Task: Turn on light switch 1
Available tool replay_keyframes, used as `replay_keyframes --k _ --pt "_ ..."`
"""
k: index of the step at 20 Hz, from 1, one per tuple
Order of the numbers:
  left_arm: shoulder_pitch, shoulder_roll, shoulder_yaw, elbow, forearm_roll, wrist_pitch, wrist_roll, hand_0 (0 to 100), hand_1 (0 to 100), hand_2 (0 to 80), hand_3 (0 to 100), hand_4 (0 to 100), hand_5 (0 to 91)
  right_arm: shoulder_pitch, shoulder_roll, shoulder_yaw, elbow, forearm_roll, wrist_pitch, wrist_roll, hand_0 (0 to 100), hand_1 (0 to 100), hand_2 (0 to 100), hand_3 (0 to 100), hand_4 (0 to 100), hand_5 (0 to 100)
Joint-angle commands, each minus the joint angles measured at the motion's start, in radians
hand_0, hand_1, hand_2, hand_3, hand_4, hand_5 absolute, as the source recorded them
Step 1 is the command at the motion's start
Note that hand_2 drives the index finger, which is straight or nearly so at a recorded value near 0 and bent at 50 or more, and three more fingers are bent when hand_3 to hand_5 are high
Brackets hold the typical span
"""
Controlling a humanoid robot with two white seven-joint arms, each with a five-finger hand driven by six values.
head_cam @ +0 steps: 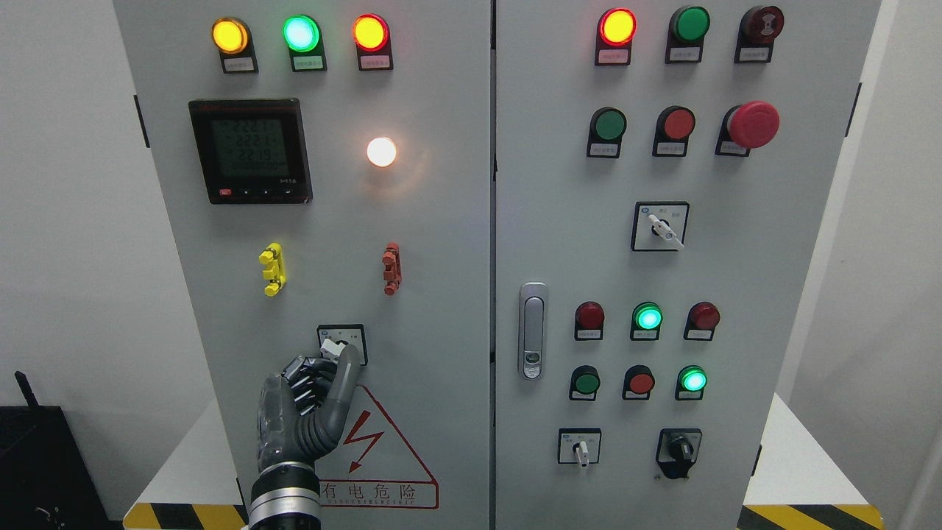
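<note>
cabinet (441,243): grey, two doors | stands on white base (798,456) | base edge: yellow-black stripes (809,515) | left door: meter (250,151), lit lamps, rotary switch (340,343)

— What sort of place is this?

— An electrical test room or industrial lab. A grey control cabinet (456,294) with 2 doors fills the view, set with lit indicator lamps (301,33), push buttons (609,125), a red mushroom-head stop button (753,124) and a digital meter (250,151).

— Anything else?

— A red lightning warning triangle (383,456), yellow-black hazard tape (809,515) at the base, and plain white walls (66,221) around it.
</note>
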Motion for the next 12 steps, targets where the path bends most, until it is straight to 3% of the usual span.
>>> replay_keyframes --k 1,8,12 --pt "0.013 0.003 -0.016 -0.029 0.001 0.000 0.002 18 44 61.3 93 94 86.4 -0.002 0.000 0.000 0.000 0.000 0.001 0.000 31 0 0 0 0 0" --pt "0.100 0.010 -0.032 -0.069 0.004 -0.015 0.007 18 44 61.5 93 94 86.4 0.000 0.000 0.000 0.000 0.000 0.001 0.000 31 0 0 0 0 0" --pt "0.241 0.030 -0.033 -0.069 0.013 -0.190 0.016 19 44 62.0 93 94 86.3 0.000 0.000 0.000 0.000 0.000 0.001 0.000 31 0 0 0 0 0"
